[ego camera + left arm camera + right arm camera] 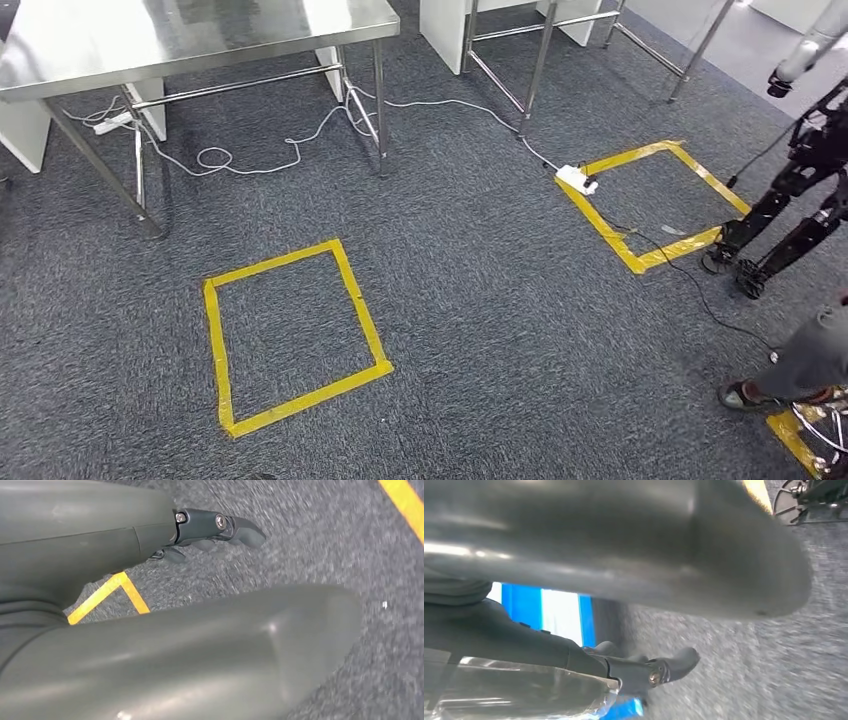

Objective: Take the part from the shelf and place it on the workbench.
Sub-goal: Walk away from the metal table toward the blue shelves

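Beyond my open right hand [634, 667] is something blue and white; dark fingers stretch out over grey carpet, and the thick grey thumb hides much of it. Above the carpet hangs my left hand [210, 527], its dark fingers stretched out with nothing in them. A steel workbench [200, 40] stands at the far left of the head view, its top bare where it shows.
Two yellow tape squares mark the carpet, one near [290, 335] and one further right [650, 205]. A white power strip [577, 179] and cables trail between table legs. Another robot's dark legs [790, 215] and a person's leg and shoe [790, 375] are at the right.
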Controlling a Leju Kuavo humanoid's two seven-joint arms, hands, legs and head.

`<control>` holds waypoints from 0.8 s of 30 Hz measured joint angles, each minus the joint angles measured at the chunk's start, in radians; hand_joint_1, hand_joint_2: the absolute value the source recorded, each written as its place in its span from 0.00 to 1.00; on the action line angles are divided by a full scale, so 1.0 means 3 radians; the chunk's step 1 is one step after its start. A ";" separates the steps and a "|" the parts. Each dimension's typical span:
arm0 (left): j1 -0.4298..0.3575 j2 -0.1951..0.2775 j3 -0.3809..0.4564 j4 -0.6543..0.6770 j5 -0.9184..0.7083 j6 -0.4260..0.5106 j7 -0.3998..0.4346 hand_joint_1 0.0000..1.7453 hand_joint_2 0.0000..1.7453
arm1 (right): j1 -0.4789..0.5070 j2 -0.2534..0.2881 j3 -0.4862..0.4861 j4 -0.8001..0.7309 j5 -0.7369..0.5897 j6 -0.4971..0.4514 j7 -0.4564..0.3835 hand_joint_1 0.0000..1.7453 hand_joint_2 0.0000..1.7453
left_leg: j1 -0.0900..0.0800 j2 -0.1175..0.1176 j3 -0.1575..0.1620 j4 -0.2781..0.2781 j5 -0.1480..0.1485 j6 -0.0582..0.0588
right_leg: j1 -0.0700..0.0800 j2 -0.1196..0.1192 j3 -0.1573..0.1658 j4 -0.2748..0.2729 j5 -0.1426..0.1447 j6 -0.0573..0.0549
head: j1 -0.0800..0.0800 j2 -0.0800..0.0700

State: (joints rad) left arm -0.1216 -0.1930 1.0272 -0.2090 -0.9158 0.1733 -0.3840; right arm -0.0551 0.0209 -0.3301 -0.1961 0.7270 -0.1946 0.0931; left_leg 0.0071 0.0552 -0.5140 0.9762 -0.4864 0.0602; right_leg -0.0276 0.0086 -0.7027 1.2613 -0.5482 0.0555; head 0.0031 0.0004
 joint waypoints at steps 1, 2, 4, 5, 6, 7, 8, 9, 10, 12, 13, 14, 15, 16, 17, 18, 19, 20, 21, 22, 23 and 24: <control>-0.0001 0.0000 0.0000 0.0000 0.0000 -0.0003 0.0003 0.00 0.00 | 0.0003 -0.0003 -0.0002 0.0000 -0.0004 0.0007 0.0000 0.00 0.00 | -0.0002 0.0044 0.0000 0.0000 0.0002 -0.0002 | 0.0000 -0.0026 0.0142 -0.0196 0.0058 0.0024 | 0.0000 0.0000; -0.0002 -0.0001 0.0000 0.0000 -0.0001 -0.0010 0.0008 0.00 0.00 | 0.0002 -0.0005 -0.0005 0.0000 -0.0009 0.0015 0.0000 0.00 0.00 | -0.0006 0.0083 0.0005 0.0001 0.0003 -0.0007 | 0.0002 -0.0090 0.0321 -0.0468 0.0123 0.0035 | 0.0001 0.0000; -0.0006 -0.0003 -0.0001 0.0000 -0.0008 -0.0045 0.0051 0.00 0.00 | -0.0007 -0.0009 -0.0013 0.0000 -0.0018 0.0058 -0.0001 0.00 0.00 | -0.0024 0.0149 0.0018 0.0004 -0.0002 -0.0033 | 0.0029 -0.0209 0.0564 -0.0871 0.0217 0.0012 | -0.0003 0.0000; -0.0010 -0.0003 -0.0002 0.0000 -0.0017 -0.0080 0.0101 0.00 0.00 | -0.0009 -0.0010 -0.0018 0.0000 -0.0027 0.0107 -0.0002 0.00 0.00 | -0.0034 0.0177 0.0024 0.0006 -0.0004 -0.0049 | 0.0044 -0.0235 0.0598 -0.0947 0.0234 -0.0013 | -0.0006 0.0000; -0.0016 -0.0003 -0.0004 0.0000 -0.0031 -0.0127 0.0175 0.00 0.00 | -0.0008 -0.0010 -0.0025 0.0001 -0.0035 0.0173 -0.0004 0.00 0.00 | -0.0040 0.0201 0.0029 0.0006 -0.0006 -0.0064 | 0.0058 -0.0216 0.0585 -0.0949 0.0244 -0.0033 | -0.0012 0.0000; -0.0025 -0.0003 -0.0008 0.0000 -0.0049 -0.0182 0.0276 0.00 0.00 | -0.0003 -0.0010 -0.0034 0.0002 -0.0045 0.0247 -0.0009 0.00 0.00 | -0.0040 0.0222 0.0034 0.0009 -0.0009 -0.0079 | 0.0047 -0.0180 0.0577 -0.0954 0.0256 -0.0055 | -0.0014 0.0000; -0.0032 -0.0002 -0.0013 0.0000 -0.0072 -0.0249 0.0396 0.00 0.00 | 0.0000 -0.0008 -0.0044 0.0003 -0.0059 0.0322 -0.0014 0.00 0.00 | -0.0034 0.0196 0.0029 0.0027 -0.0028 -0.0099 | 0.0027 -0.0150 0.0579 -0.0959 0.0267 -0.0073 | -0.0016 0.0000; -0.0036 0.0001 -0.0022 0.0000 -0.0101 -0.0325 0.0524 0.00 0.00 | 0.0000 -0.0007 -0.0056 0.0003 -0.0077 0.0387 -0.0020 0.00 0.00 | -0.0023 0.0122 0.0005 0.0091 -0.0084 -0.0121 | 0.0005 -0.0121 0.0581 -0.0963 0.0281 -0.0099 | -0.0022 0.0000; -0.0035 0.0007 -0.0032 0.0000 -0.0134 -0.0406 0.0663 0.00 0.00 | -0.0002 -0.0005 -0.0071 0.0004 -0.0097 0.0443 -0.0023 0.00 0.00 | -0.0012 0.0025 -0.0051 0.0224 -0.0182 -0.0141 | -0.0016 -0.0091 0.0580 -0.0968 0.0297 -0.0127 | -0.0026 0.0000; -0.0017 0.0028 -0.0057 0.0001 -0.0197 -0.0542 0.0935 0.00 0.00 | -0.0006 -0.0005 -0.0109 0.0004 -0.0127 0.0539 -0.0017 0.00 0.00 | 0.0006 -0.0151 -0.0251 0.0683 -0.0443 -0.0165 | -0.0019 -0.0026 0.0556 -0.0965 0.0322 -0.0167 | -0.0034 0.0000; -0.0003 0.0040 -0.0066 0.0002 -0.0221 -0.0580 0.1065 0.00 0.00 | -0.0006 -0.0005 -0.0128 0.0004 -0.0133 0.0580 -0.0008 0.00 0.00 | 0.0012 -0.0179 -0.0349 0.0905 -0.0534 -0.0171 | -0.0016 0.0013 0.0543 -0.0963 0.0329 -0.0173 | -0.0034 0.0000; 0.0012 0.0051 -0.0071 0.0003 -0.0237 -0.0598 0.1167 0.00 0.00 | -0.0003 -0.0005 -0.0145 0.0004 -0.0135 0.0611 0.0001 0.00 0.00 | 0.0020 -0.0189 -0.0408 0.1037 -0.0562 -0.0177 | -0.0014 0.0057 0.0534 -0.0959 0.0335 -0.0175 | -0.0035 0.0000; 0.0025 0.0059 -0.0073 0.0003 -0.0247 -0.0606 0.1241 0.00 0.00 | 0.0000 -0.0005 -0.0160 0.0004 -0.0135 0.0634 0.0010 0.00 0.00 | 0.0031 -0.0192 -0.0403 0.1034 -0.0516 -0.0183 | -0.0017 0.0104 0.0529 -0.0953 0.0339 -0.0172 | -0.0035 0.0000; 0.0034 0.0066 -0.0076 0.0004 -0.0254 -0.0611 0.1283 0.00 0.00 | 0.0004 -0.0005 -0.0172 0.0004 -0.0134 0.0649 0.0014 0.00 0.00 | 0.0045 -0.0200 -0.0334 0.0894 -0.0411 -0.0188 | -0.0021 0.0151 0.0527 -0.0944 0.0342 -0.0166 | -0.0035 0.0000; 0.0041 0.0072 -0.0078 0.0004 -0.0258 -0.0612 0.1314 0.00 0.00 | 0.0006 -0.0005 -0.0183 0.0005 -0.0134 0.0661 0.0016 0.00 0.00 | 0.0066 -0.0244 -0.0222 0.0664 -0.0280 -0.0194 | -0.0024 0.0197 0.0522 -0.0930 0.0344 -0.0161 | -0.0036 0.0000; 0.0044 0.0078 -0.0079 0.0006 -0.0265 -0.0606 0.1357 0.00 0.00 | 0.0003 -0.0005 -0.0193 0.0005 -0.0134 0.0671 0.0016 0.00 0.00 | 0.0085 -0.0325 -0.0114 0.0429 -0.0181 -0.0202 | -0.0018 0.0239 0.0508 -0.0908 0.0343 -0.0150 | -0.0037 0.0000; 0.0045 0.0083 -0.0080 0.0009 -0.0274 -0.0594 0.1427 0.00 0.00 | -0.0004 -0.0005 -0.0203 0.0005 -0.0134 0.0683 0.0017 0.00 0.00 | 0.0099 -0.0396 -0.0041 0.0256 -0.0121 -0.0206 | -0.0008 0.0279 0.0484 -0.0887 0.0344 -0.0131 | -0.0035 0.0000; 0.0045 0.0087 -0.0080 0.0011 -0.0284 -0.0580 0.1516 0.00 0.00 | -0.0010 -0.0006 -0.0212 0.0005 -0.0132 0.0699 0.0021 0.00 0.00 | 0.0102 -0.0452 -0.0007 0.0158 -0.0099 -0.0205 | 0.0002 0.0315 0.0454 -0.0873 0.0349 -0.0106 | -0.0035 0.0000; 0.0045 0.0091 -0.0079 0.0013 -0.0291 -0.0567 0.1613 0.00 0.00 | -0.0013 -0.0006 -0.0220 0.0005 -0.0127 0.0714 0.0026 0.00 0.00 | 0.0090 -0.0463 -0.0008 0.0134 -0.0106 -0.0193 | 0.0012 0.0351 0.0425 -0.0869 0.0359 -0.0074 | -0.0033 0.0000; 0.0045 0.0095 -0.0079 0.0013 -0.0293 -0.0563 0.1700 0.00 0.00 | -0.0008 -0.0007 -0.0228 0.0005 -0.0120 0.0729 0.0033 0.00 0.00 | 0.0074 -0.0424 -0.0016 0.0133 -0.0097 -0.0168 | 0.0014 0.0391 0.0395 -0.0877 0.0375 -0.0040 | -0.0032 0.0000; 0.0045 0.0099 -0.0079 0.0013 -0.0290 -0.0567 0.1770 0.00 0.00 | 0.0001 -0.0010 -0.0234 0.0005 -0.0110 0.0743 0.0040 0.00 0.00 | 0.0063 -0.0378 -0.0018 0.0121 -0.0078 -0.0133 | 0.0009 0.0391 0.0372 -0.0868 0.0383 -0.0016 | -0.0033 0.0000; 0.0044 0.0101 -0.0078 0.0013 -0.0289 -0.0575 0.1826 0.00 0.00 | 0.0009 -0.0013 -0.0239 0.0005 -0.0099 0.0754 0.0046 0.00 0.00 | 0.0056 -0.0335 -0.0021 0.0109 -0.0058 -0.0096 | 0.0008 0.0336 0.0338 -0.0824 0.0362 -0.0004 | -0.0031 0.0000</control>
State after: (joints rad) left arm -0.1082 -0.1627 1.0039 -0.2052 -1.0025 0.0007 0.1639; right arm -0.0525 0.0171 -0.4017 -0.1945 0.6973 0.0315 0.1068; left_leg 0.0240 -0.0453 -0.5202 1.0088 -0.5038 0.0315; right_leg -0.0253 0.1094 -0.6012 1.0141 -0.4395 0.0543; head -0.0061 0.0004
